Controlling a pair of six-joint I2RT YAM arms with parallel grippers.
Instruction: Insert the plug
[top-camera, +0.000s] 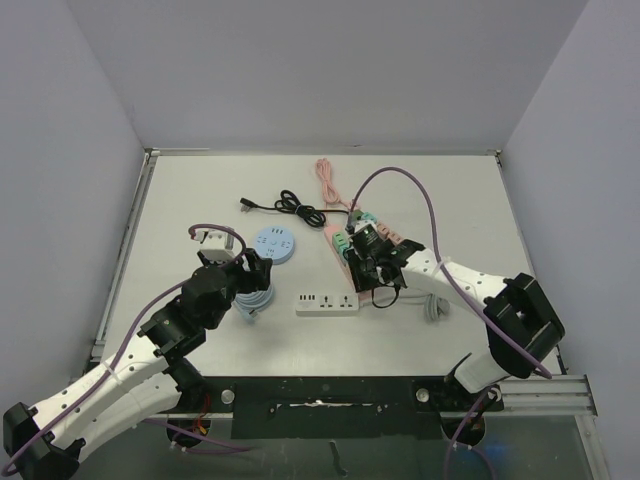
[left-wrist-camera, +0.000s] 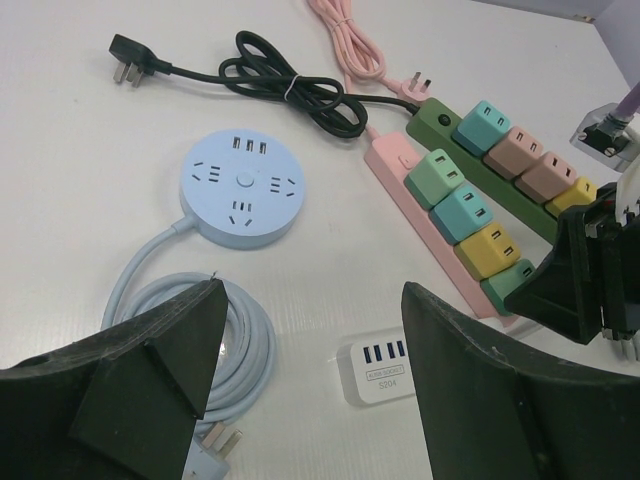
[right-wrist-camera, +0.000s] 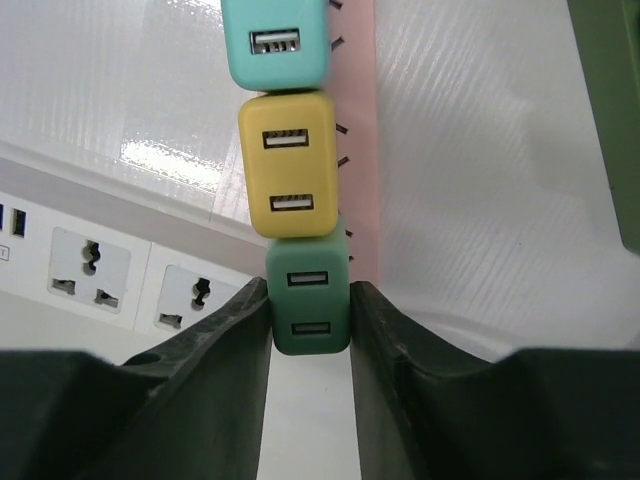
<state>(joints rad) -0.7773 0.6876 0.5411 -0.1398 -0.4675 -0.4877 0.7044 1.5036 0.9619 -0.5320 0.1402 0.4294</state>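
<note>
Right wrist, green plug (right-wrist-camera: 309, 305) lengthwise along strip (right-wrist-camera: 361, 150), ports (right-wrist-camera: 308, 279) seemingly upward

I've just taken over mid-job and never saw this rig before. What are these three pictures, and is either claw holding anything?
Two robot arms with two-finger grippers work over a white table. The top picture looks down from behind them; the other two come from a camera on each wrist. The left gripper is open and empty above a coiled pale blue cable, near a round blue socket. The right gripper is closed on a dark green charger cube, last in the row on a pink power strip. Also there: a dark green strip, a white strip and a black cord.
</note>
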